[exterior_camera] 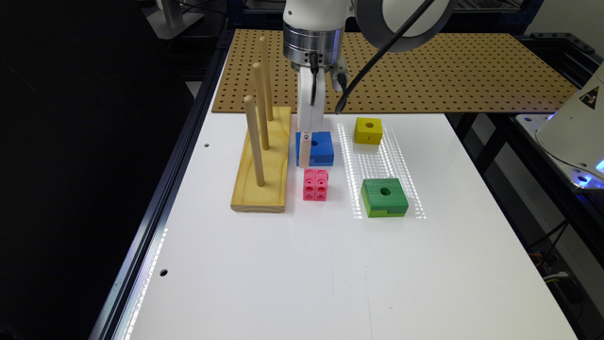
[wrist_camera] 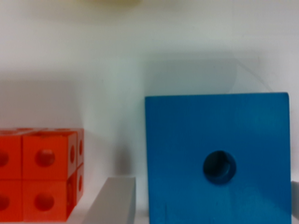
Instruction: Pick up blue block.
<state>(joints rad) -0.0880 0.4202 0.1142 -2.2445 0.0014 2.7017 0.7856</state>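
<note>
Nearest the exterior camera lay bare white table. Further in sat the green block, round hole on top, slot in its near side. On the exterior view's left of it stood the pink cube cluster, and beyond that the wooden base carrying three upright pegs. The yellow block sat further back, near the edge of the brown pegboard.

The pink cluster stood just in front of the blue block, a narrow gap between them. The wooden base lay close on the block's other side, toward the exterior view's left.

The arm came straight down from above, wrist vertical, a black cable hanging off it. The gripper was lowered to the blue block's level, one finger at the side facing the pink cluster.

In the wrist view the blue block lay flat on the table, hole facing up. One grey finger sat in the gap between the block and the pink cluster, just beside the block's edge. A sliver of what appeared to be the second finger showed at the block's far edge. The jaws were spread wide, straddling the block; contact could not be confirmed.
</note>
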